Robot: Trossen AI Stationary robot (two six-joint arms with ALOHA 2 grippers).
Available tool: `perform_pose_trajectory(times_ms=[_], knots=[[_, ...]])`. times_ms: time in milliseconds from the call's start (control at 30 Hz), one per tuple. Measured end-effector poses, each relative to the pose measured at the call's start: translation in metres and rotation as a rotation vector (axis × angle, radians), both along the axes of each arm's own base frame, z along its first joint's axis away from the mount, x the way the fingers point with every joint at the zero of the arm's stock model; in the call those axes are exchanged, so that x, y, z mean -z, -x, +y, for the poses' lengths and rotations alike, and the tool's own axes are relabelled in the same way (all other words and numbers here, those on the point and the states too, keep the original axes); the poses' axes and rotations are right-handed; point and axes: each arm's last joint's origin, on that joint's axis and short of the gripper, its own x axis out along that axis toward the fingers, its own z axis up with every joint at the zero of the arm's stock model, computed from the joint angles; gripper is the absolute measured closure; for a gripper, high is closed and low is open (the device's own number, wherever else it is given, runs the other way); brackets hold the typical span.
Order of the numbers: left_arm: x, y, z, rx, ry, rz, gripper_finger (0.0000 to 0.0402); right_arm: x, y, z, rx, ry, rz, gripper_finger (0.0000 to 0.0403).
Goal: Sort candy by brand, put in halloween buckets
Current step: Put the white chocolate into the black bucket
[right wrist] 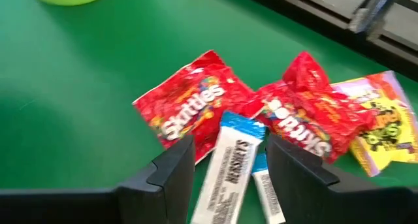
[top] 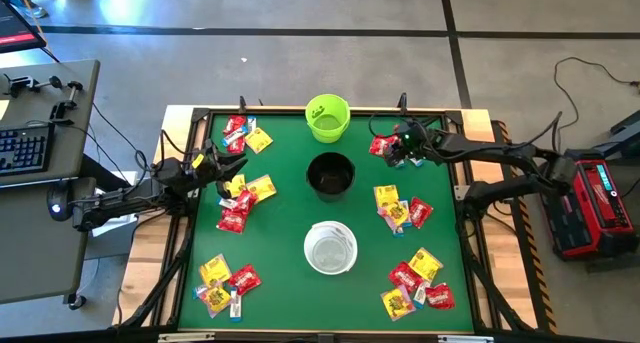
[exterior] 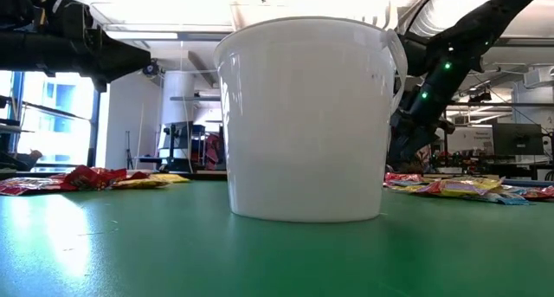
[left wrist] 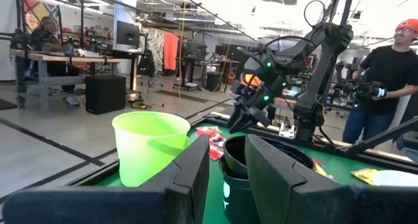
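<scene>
— So, from above, where are things around the black bucket (top: 330, 175)?
— Green bucket (top: 327, 118) behind it, white bucket (top: 330, 247) in front; candy (top: 401, 208) scattered either side.
— Left gripper (left wrist: 225, 164)?
— Parted, empty, facing that bucket.
— Right gripper (right wrist: 225, 160)?
— Spread, unclenched, over a blue-and-white bar (right wrist: 230, 160) beside red packets (right wrist: 189, 108).

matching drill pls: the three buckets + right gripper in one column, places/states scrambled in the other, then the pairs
Things:
1. lime green bucket
2. black bucket
3. white bucket
4. right gripper

Places or states:
A. middle of the bucket row, at the table's centre
B. open, over a blue-and-white Hershey's bar beside red Skittles packets
C. far end of the row, by the table's back edge
D. near end of the row, filling the low view

Pairs: 1-C, 2-A, 3-D, 4-B
</scene>
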Motion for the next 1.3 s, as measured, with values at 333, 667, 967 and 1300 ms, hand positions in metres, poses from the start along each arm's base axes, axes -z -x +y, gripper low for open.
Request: perform_pose_trajectory(times_ms=[333,667,967,1300], knots=[[0.0,0.0,0.0,0.005,0.001,0.002,0.0312,0.0,-0.006,0.009,-0.033,0.026,0.016,0.0226],[0.0,0.0,0.0,0.004,-0.022,0.011,0.0312,-0.001,-0.01,0.015,-0.075,0.04,0.019,0.0226],[0.0,0.0,0.0,0.007,-0.013,0.007,0.0312,-0.008,-0.02,0.012,-0.262,0.126,-0.039,0.0226],[0.0,0.0,0.0,0.006,-0.017,0.008,0.0312,-0.011,-0.024,0.012,-0.317,0.132,-0.086,0.0226]])
